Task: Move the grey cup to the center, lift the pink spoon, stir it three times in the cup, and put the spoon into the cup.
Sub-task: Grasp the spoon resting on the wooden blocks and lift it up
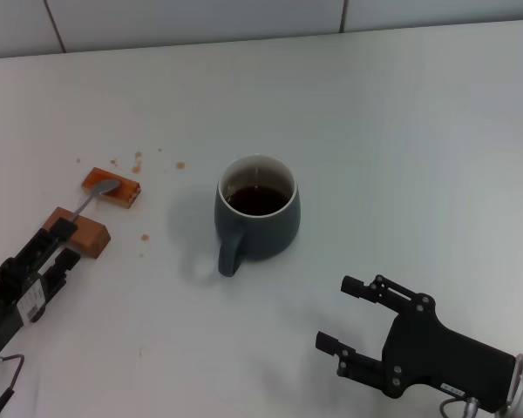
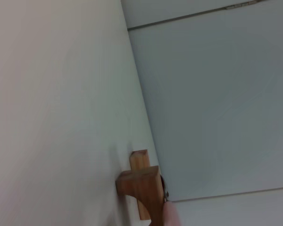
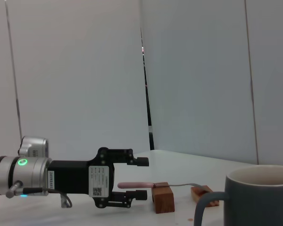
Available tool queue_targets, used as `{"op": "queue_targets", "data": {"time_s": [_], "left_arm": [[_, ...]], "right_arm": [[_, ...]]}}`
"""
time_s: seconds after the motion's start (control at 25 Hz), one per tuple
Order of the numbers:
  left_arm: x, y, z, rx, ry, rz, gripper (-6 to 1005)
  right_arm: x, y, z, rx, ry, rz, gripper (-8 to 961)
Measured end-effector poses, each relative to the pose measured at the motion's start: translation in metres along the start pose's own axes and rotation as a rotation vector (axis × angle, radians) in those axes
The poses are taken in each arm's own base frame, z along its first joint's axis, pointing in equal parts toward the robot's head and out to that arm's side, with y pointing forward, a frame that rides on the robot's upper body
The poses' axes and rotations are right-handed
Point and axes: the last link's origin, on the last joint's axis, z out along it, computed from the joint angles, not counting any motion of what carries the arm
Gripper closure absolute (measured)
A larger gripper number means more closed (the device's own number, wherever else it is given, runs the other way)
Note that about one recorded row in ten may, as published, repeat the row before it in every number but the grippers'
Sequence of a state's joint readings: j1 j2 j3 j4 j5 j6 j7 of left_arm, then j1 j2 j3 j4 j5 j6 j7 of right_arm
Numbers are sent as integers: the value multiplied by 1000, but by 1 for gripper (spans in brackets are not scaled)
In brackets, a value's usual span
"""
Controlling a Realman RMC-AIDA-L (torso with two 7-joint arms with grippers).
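White table [image 1: 401, 131], grey cup [image 1: 258, 218] central; both grippers agape, left gripper [image 1: 61, 241] around pink spoon [image 1: 94, 197], its label seemingly illegible.

Dark grey-blue grey cup [image 1: 258, 219] with pale inner rim and dark brown liquid; pink spoon [image 3: 153, 185] with light pink handle and silver bowl; two orange-brown wooden blocks [image 1: 112, 186]; plain white surface [image 1: 401, 139]; black left pincer [image 1: 59, 242] and right pincer [image 1: 340, 315].

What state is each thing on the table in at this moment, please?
grey cup: upright, holding dark liquid.
pink spoon: lying across two wooden blocks, ungrasped.
left gripper: jaws open around the spoon handle.
right gripper: jaws open, empty, near the cup.
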State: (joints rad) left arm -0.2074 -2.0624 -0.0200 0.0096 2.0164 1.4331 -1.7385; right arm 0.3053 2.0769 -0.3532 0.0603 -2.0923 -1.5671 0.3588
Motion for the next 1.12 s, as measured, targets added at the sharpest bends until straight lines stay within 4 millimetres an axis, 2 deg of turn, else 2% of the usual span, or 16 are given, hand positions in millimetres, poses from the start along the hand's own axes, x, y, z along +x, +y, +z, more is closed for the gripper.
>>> {"op": "queue_targets", "data": {"time_s": [0.08,0.28,0.48,1.12], "left_arm": [[1,0,0,4,-4,2,513],[7,-2,0,26,-4,5,282],[9,-3,-1,33,1,6,153],[16,-5,2,55,9,16,155]], "right_arm": [[0,0,0,0,-2,0,199],[0,0,0,-1,-2,-1,199],[-1,0,0,-1,-3,-1,199],[-1,-1,2,-4,-4,-4,199]]}}
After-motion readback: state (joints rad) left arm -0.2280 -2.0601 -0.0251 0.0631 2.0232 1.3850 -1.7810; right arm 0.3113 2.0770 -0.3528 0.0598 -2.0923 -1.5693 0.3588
